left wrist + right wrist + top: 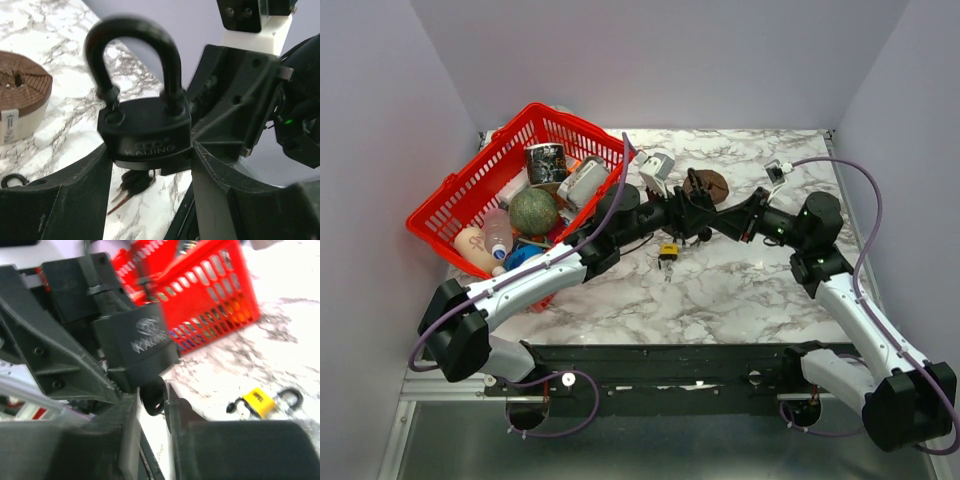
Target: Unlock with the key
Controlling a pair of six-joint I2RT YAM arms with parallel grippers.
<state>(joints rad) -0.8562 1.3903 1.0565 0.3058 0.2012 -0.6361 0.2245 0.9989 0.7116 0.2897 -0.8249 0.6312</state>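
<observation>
1. Black padlock, stamped KAIJING, is clamped between the fingers of the left gripper. They press its body from both sides at a fairly wide spread, and the shackle rises above the jaws.
2. One shackle leg appears to end just above its hole in the body; the other leg runs down into the body.
3. Only the black head of the key shows. It sits directly under the padlock's base, between the fingertips of the right gripper.
4. The right jaws stand a little apart and the key head fills most of the gap. The view is blurred, so I cannot tell whether they pinch it or merely flank it.
5. A yellow padlock lies on the marble table, well apart to the right of the right jaws.
6. A red basket stands beyond the right jaws, behind the black padlock.
7. A round brown-topped roll rests on the marble to the left of the left jaws, apart from them.
</observation>
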